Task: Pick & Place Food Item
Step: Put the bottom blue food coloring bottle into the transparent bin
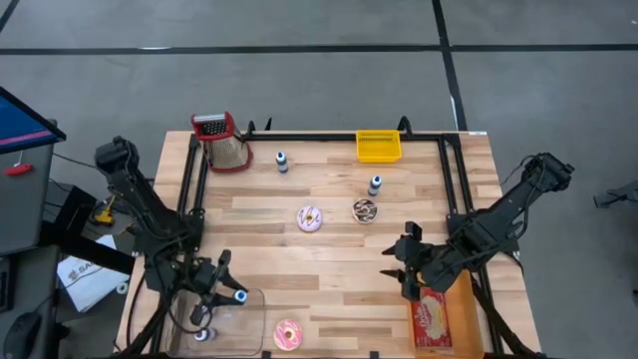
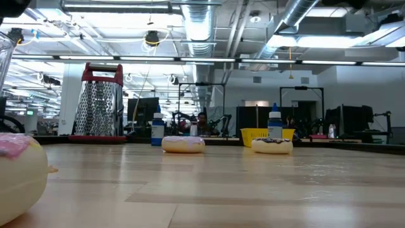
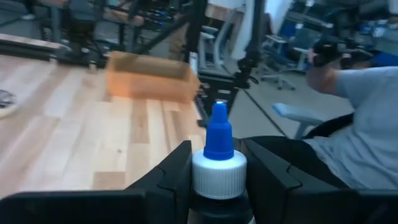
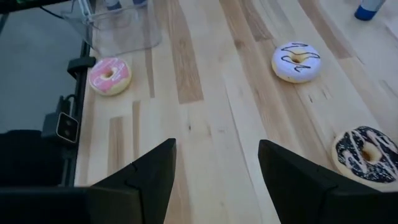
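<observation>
My left gripper [image 1: 224, 286] hangs at the table's near left, shut on a small bottle [image 3: 217, 163] with a white cap and blue tip. It is over the far edge of a clear container [image 1: 239, 324], which holds another bottle [image 1: 202, 334]. A pink donut [image 1: 288, 334] lies beside the container. A white sprinkled donut [image 1: 310, 218] and a chocolate donut [image 1: 365, 210] rest mid-table. My right gripper [image 1: 399, 271] hovers open above the table's right half, nothing between its fingers [image 4: 155, 168]. My left gripper pinches the bottle between its two fingers [image 3: 174, 174], on the body just under the white cap [image 3: 217, 177]. The fingers run about level, pointing toward the table's right. The blue tip [image 1: 241, 295] sticks out past the fingertips. The bottle is lifted clear of the table.
A metal grater [image 1: 224, 140], two more bottles [image 1: 282, 162] [image 1: 375, 184] and a yellow tray [image 1: 379, 146] stand along the far side. A red snack box [image 1: 432, 319] lies at the near right. A person in a grey shirt [image 3: 360, 124] is beyond the table.
</observation>
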